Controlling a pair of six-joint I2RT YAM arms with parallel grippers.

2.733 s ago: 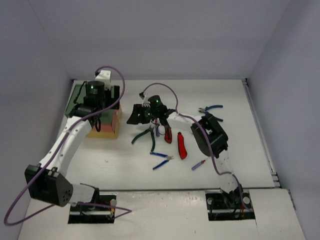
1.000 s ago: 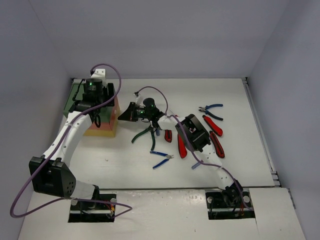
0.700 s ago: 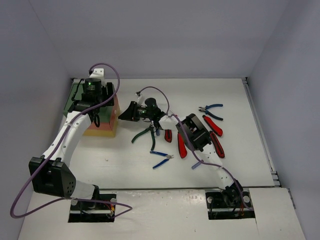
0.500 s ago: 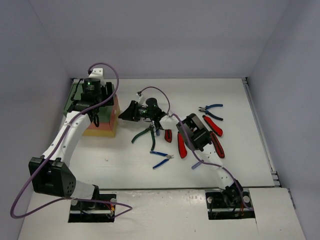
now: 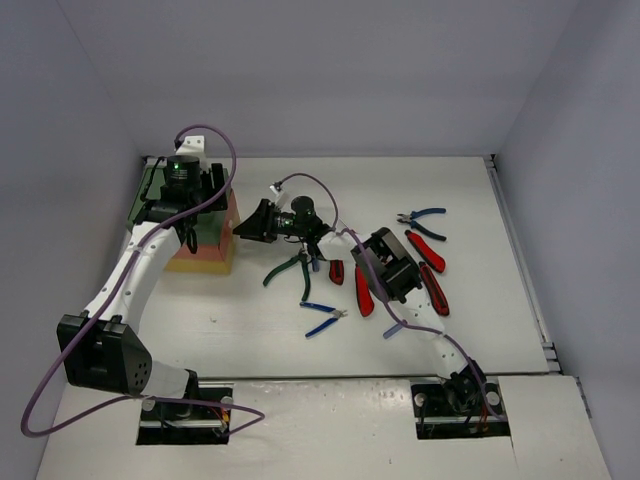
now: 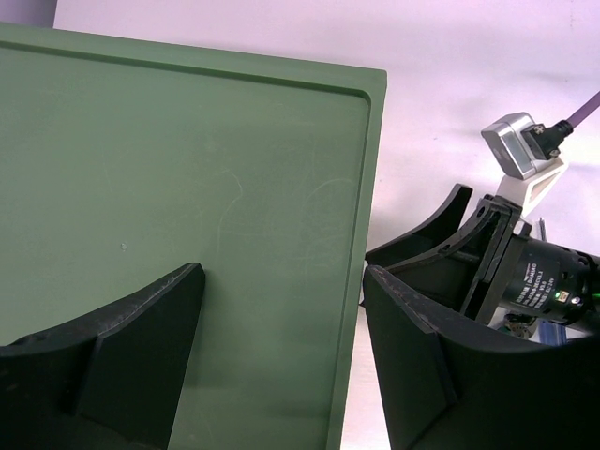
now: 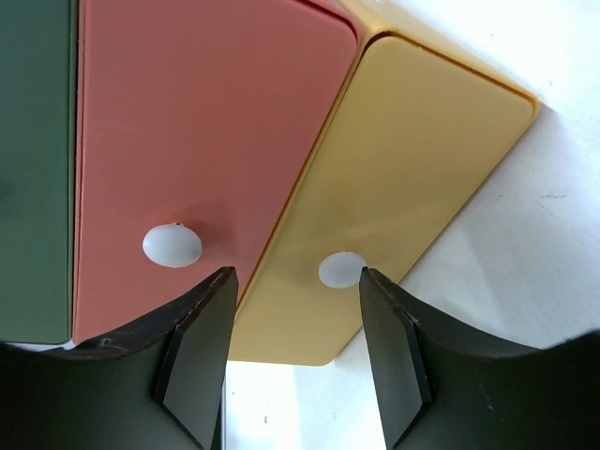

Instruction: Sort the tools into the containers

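My left arm (image 5: 135, 265) rises from its base at the near left and leans toward the back-left corner, its wrist turned down over the cabinet (image 5: 205, 255). My right arm (image 5: 425, 325) climbs from its base and folds at the elbow above the scattered tools. Its forearm stretches leftward so the wrist faces the cabinet's front.

The cabinet stands close to the left wall. Bare counter (image 5: 240, 335) lies on the near side of the cabinet. To its right, the tools lie under and around my right forearm. The green-handled pliers (image 5: 288, 270) and blue-handled pliers (image 5: 322, 318) are nearest, and the red-handled tools (image 5: 362, 292) are just beyond. Another blue pair (image 5: 422, 220) lies well apart toward the right. All of them rest on the counter.

My left jaws are spread wide and grip nothing. One finger (image 6: 122, 356) hangs over the green top (image 6: 187, 178) and the other finger (image 6: 441, 375) sits past its right edge. The tips are in view, but I cannot tell whether they touch.

My right jaws are about half open and empty, close before the drawer fronts. The green drawer (image 7: 33, 169) is at the left edge and the orange-red drawer (image 7: 206, 112) with its knob (image 7: 172, 246) is beside it. The yellow drawer (image 7: 422, 159) has its knob (image 7: 340, 269) in my gap, right against one fingertip (image 7: 394, 356). I cannot tell if they touch.
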